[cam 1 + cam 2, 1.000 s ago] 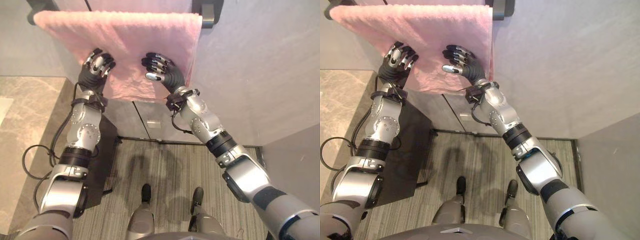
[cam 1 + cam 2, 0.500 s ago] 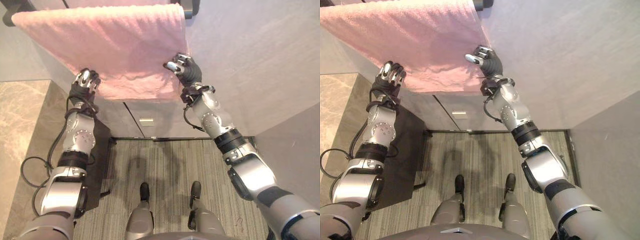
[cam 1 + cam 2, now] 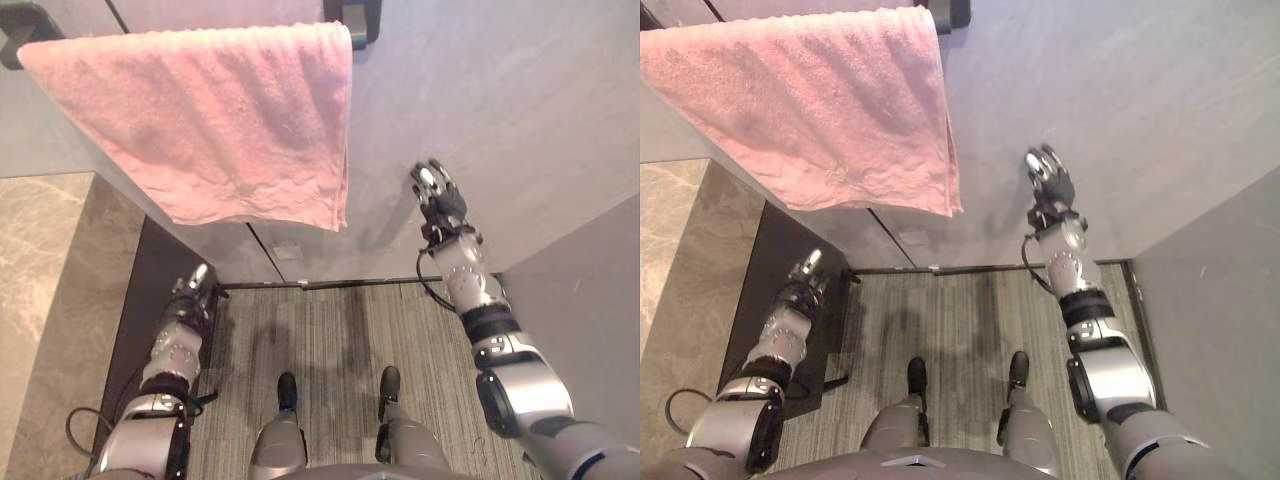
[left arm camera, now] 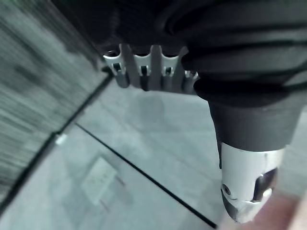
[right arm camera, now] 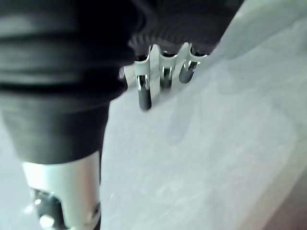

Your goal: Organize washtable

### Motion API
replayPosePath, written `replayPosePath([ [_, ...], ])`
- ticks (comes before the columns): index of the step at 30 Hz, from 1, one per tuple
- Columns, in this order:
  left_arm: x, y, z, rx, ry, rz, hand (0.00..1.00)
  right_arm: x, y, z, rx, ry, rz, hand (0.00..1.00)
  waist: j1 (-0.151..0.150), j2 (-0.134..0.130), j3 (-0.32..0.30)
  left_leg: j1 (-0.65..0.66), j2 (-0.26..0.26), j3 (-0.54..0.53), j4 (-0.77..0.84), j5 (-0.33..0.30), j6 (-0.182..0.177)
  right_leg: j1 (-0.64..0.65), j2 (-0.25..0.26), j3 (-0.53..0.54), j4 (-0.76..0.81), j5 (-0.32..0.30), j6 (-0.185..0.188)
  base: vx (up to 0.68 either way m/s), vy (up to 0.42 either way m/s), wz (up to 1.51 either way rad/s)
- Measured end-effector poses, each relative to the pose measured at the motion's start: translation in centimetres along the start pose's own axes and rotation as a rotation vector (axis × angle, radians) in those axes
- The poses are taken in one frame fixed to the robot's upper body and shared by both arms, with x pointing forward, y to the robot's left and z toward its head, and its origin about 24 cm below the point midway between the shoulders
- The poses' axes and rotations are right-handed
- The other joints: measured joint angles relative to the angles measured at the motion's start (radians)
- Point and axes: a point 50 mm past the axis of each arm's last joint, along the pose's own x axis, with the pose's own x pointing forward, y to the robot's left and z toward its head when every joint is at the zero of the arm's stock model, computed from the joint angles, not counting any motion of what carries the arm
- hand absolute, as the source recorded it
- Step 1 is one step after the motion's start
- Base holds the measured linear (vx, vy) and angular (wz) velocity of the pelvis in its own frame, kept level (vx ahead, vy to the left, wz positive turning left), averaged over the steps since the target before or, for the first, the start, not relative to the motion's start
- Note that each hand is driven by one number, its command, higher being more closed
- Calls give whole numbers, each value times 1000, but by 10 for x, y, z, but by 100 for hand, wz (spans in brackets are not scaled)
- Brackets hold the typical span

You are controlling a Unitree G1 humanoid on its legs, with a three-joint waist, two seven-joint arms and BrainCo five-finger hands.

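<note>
Pink towel [image 3: 205,120] over wall rail [image 3: 358,18]

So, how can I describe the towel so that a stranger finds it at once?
On the grey wall ahead, find the dark bracket near the top. Left of it hangs the pink towel, spread wide: the only soft, coloured thing there.

Arms [image 3: 520,385] are being shown as silver-grey shells, broken by black bands at the joints. Left robot hand [image 3: 190,290] and right robot hand [image 3: 436,192] are being covered by dark ribbed sleeves at back and wrist. Silver fingers [image 5: 144,91] are being tipped in black; thumb [image 4: 247,187] is being shown silver, with small round holes.
</note>
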Motion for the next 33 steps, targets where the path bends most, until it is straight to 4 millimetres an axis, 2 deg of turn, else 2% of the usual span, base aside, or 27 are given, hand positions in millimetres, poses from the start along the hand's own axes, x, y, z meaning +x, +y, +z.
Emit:
replayPosePath([
  [2, -5, 9, -15, 37, 46, 21, 0, -8, -21, -17, -21, 56, -69, 0, 1, 0, 0, 1, 0, 0, 0, -4, -2, 0, 0, 0, 0, -2, 0, 0, 0, 0],
  [4, -14, 21, -38, 79, 112, 46, 0, -27, -50, -38, -60, 119, -152, 0, 0, 0, 0, 9, 0, 0, 1, -6, -1, 8, 0, -1, 0, -9, 3, 48, 2, 1],
  [5, -17, 25, -45, 94, 135, 52, 0, -33, -58, -42, -79, 136, -172, 0, 0, 0, 0, 13, 0, 0, 1, -7, 0, 12, -1, -2, 0, -10, 4, 70, 25, -1],
  [7, -30, 37, -71, 165, 215, 66, 0, -56, -90, -62, -163, 229, -247, 0, -8, 0, 0, 39, 0, 3, 1, -18, 1, 39, -6, -2, 1, -22, 8, 82, 28, -1],
  [9, -40, 44, -86, 233, 264, 59, 0, -77, -111, -74, -234, 294, -287, 0, -12, 0, 0, 55, -1, 4, 1, -26, 1, 55, -7, -3, 1, -30, 11, 82, 14, 0],
  [10, -49, 50, -100, 281, 307, 55, 0, -97, -129, -84, -324, 356, -314, 0, -17, 1, -3, 65, -1, 4, 1, -34, 1, 65, -7, -4, 1, -36, 14, 86, 15, 0],
  [13, -68, 60, -128, 326, 407, 66, 0, -140, -163, -106, -388, 493, -414, 0, -29, 1, -17, 79, -2, 8, 1, -45, 2, 76, -8, -3, 2, -44, 17, 101, 14, -3],
  [15, -84, 60, -151, 350, 487, 61, 0, -190, -193, -129, -388, 657, -556, 0, -38, 2, -19, 110, -2, 10, 1, -57, 0, 107, -7, 0, 6, -50, 15, 105, 11, -4],
  [16, -90, 62, -158, 349, 510, 66, 0, -206, -200, -134, -394, 707, -594, 0, -42, 2, -26, 116, -2, 11, 1, -61, -2, 113, -7, 0, 6, -52, 16, 101, 8, -3],
  [17, -99, 64, -169, 351, 551, 74, 0, -234, -211, -143, -368, 781, -679, 0, -48, 3, -43, 129, -2, 15, 1, -69, -2, 123, -6, 1, 7, -57, 19, 95, 14, -9],
  [18, -108, 68, -178, 373, 583, 88, 0, -259, -218, -150, -313, 825, -773, 0, -54, 5, -65, 141, -3, 24, 1, -77, -1, 131, -6, 6, 7, -60, 21, 93, 17, -13],
  [19, -112, 70, -181, 371, 590, 101, 0, -270, -221, -152, -287, 839, -818, 0, -57, 6, -74, 147, -3, 28, 1, -80, 0, 136, -6, 7, 7, -62, 22, 70, 22, -17],
  [20, -114, 71, -182, 379, 590, 125, 0, -290, -226, -155, -253, 867, -895, 0, -59, 7, -83, 165, -4, 34, 1, -85, 0, 148, -6, 12, 7, -65, 23, 32, 15, -13],
  [23, -123, 82, -188, 325, 611, 227, 0, -323, -230, -159, -207, 896, -1017, 0, -65, 8, -116, 178, -7, 47, 1, -95, 1, 155, -6, 24, 4, -76, 26, 2, 12, -12],
  [26, -130, 91, -190, 278, 616, 291, 0, -335, -225, -166, -136, 892, -1076, 0, -78, 4, -128, 197, -7, 54, 1, -102, 3, 170, -5, 30, 7, -78, 24, -13, 3, -6],
  [29, -133, 94, -191, 253, 619, 315, 0, -333, -223, -169, -71, 858, -1099, 0, -84, 5, -131, 200, -6, 57, 7, -111, 2, 177, -5, 31, 7, -83, 15, -66, -3, -4],
  [31, -133, 95, -191, 229, 617, 329, 0, -327, -222, -169, -74, 851, -1089, 0, -84, 7, -129, 190, -1, 54, 26, -117, 2, 181, -4, 29, 8, -83, 15, -17, -12, 1],
  [33, -132, 92, -191, 183, 606, 339, 0, -311, -219, -169, -109, 847, -1038, 0, -87, 13, -121, 156, 8, 38, 58, -118, -5, 150, 1, 24, 49, -97, 1, -51, -34, 10],
])
